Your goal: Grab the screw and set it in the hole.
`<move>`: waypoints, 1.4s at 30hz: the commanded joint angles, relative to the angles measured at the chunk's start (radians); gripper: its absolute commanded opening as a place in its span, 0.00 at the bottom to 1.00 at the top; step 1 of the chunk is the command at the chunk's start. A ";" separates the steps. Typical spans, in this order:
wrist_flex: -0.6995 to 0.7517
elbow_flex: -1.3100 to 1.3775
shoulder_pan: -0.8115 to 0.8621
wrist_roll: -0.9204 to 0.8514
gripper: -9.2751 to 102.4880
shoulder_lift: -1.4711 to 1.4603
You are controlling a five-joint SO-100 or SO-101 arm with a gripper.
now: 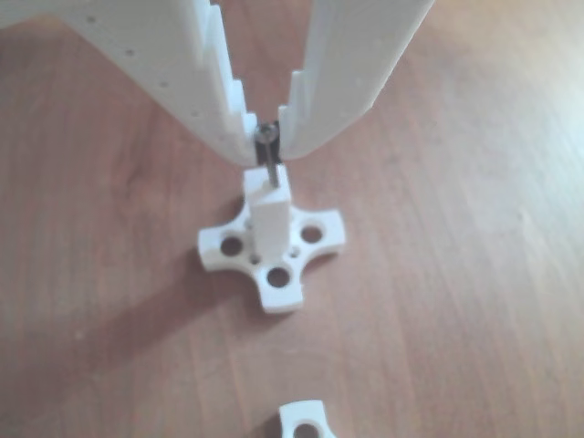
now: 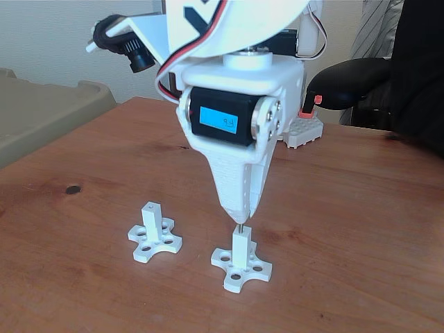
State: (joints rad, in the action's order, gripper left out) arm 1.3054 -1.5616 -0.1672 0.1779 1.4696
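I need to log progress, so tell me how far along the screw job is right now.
Done: the screw is picked up, pinched at its head by the gripper, and its tip already meets the top of the nearer white post. In hand: lowering it into the hole; most of the shank is exposed above the post. Left: seat it fully, then open the fingers. The second post stands untouched.

gripper point(image 2: 239, 214) sits right above the near post point(image 2: 241, 248), screw point(image 1: 268, 162) between its fingertips, tip down at the hole point(image 1: 271, 189). second post point(image 2: 152, 220) stands off to its left in the fixed view
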 commanded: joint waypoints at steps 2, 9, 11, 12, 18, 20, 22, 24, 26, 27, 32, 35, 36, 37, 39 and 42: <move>0.005 0.055 -0.014 -0.009 0.04 0.017; 0.014 0.060 -0.014 -0.009 0.04 0.020; 0.014 0.058 -0.014 -0.009 0.04 0.023; 0.014 0.057 -0.014 -0.009 0.04 0.025; 0.020 0.057 -0.014 -0.011 0.04 0.029; 0.021 0.057 -0.014 -0.012 0.04 0.031; 0.023 0.057 -0.014 -0.012 0.04 0.031; 0.023 0.055 -0.014 -0.012 0.04 0.031; 0.025 0.055 -0.015 -0.012 0.04 0.031; 0.025 0.055 -0.015 -0.012 0.04 0.031; 0.026 0.054 -0.018 -0.014 0.04 0.031; 0.029 0.054 -0.023 -0.014 0.04 0.031; 0.031 0.055 -0.025 -0.014 0.04 0.031; 0.031 0.055 -0.026 -0.014 0.04 0.031; 0.032 0.054 -0.028 -0.012 0.04 0.032; 0.032 0.052 -0.029 -0.012 0.04 0.032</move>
State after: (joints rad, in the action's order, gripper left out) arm 1.3300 -1.5616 -0.1825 0.1779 1.4680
